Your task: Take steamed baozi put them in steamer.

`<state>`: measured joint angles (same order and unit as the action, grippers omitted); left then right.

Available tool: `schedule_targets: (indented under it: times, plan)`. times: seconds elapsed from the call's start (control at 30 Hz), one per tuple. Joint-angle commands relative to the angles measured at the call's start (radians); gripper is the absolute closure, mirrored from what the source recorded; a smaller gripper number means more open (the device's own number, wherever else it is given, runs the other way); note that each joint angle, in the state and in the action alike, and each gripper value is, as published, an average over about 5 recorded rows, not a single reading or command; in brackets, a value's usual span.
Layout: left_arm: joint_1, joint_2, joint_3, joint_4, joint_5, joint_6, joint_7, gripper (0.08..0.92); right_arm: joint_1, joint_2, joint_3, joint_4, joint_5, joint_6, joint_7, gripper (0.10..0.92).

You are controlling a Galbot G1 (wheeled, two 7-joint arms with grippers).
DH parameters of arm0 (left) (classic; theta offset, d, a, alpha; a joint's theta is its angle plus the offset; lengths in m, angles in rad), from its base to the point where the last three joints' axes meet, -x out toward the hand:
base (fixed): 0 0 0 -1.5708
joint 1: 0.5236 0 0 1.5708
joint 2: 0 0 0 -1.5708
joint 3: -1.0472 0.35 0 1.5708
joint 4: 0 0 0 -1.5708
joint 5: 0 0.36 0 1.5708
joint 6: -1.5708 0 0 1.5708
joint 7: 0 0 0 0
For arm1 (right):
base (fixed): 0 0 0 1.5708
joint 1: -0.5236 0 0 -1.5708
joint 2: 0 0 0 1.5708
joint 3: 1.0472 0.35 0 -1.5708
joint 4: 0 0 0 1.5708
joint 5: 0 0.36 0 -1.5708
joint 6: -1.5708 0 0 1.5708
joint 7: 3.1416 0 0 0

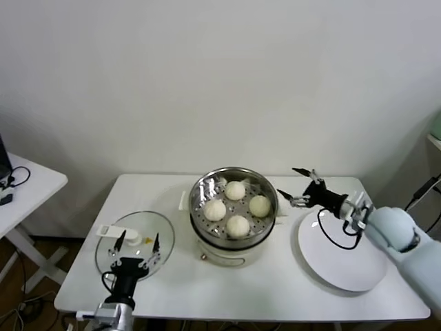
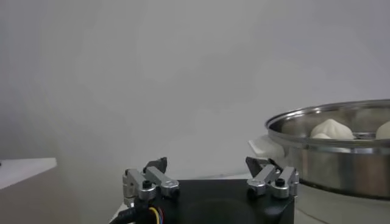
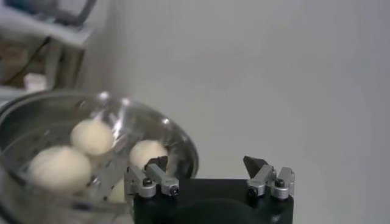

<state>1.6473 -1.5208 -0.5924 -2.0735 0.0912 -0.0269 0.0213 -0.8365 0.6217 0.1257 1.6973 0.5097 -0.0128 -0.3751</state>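
Observation:
Several cream-white baozi (image 1: 235, 190) (image 1: 259, 205) (image 1: 215, 209) (image 1: 238, 225) lie in the shiny round steamer (image 1: 200, 188) on the cream-white pot (image 1: 227, 253) at the table's middle. My right gripper (image 1: 292, 183) is open and empty, just right of the steamer's rim, above the table. In the right wrist view the steamer (image 3: 177, 137) with baozi (image 3: 92, 136) shows beside the open gripper (image 3: 206, 164). My left gripper (image 1: 137, 241) is open and empty over the glass lid, near the front left. The left wrist view shows its gripper (image 2: 207, 164) and the steamer (image 2: 329, 119).
A flat glass lid (image 1: 165, 227) lies on the table at the front left. A bare white round plate (image 1: 344, 265) lies at the right, under my right arm. A second white table (image 1: 34, 183) stands at the far left.

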Motion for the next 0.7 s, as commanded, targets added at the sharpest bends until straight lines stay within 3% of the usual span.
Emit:
schedule_targets:
  times: [0.03,0.23,0.7]
  plan:
    - [0.000,-0.008,0.001,-0.002,0.009,0.006,-0.006,0.177,-0.493,0.413,0.591,0.082,-0.057,0.166,0.153,0.203]
    - [-0.006,-0.008,-0.014,-0.004,0.008,0.036,0.006,0.177,-0.560,0.528,0.603,0.082,-0.059,0.243,0.163,0.203]
    - [-0.024,-0.006,-0.050,0.009,-0.050,0.059,0.016,0.177,-0.608,0.620,0.561,0.064,-0.053,0.274,0.173,0.203]
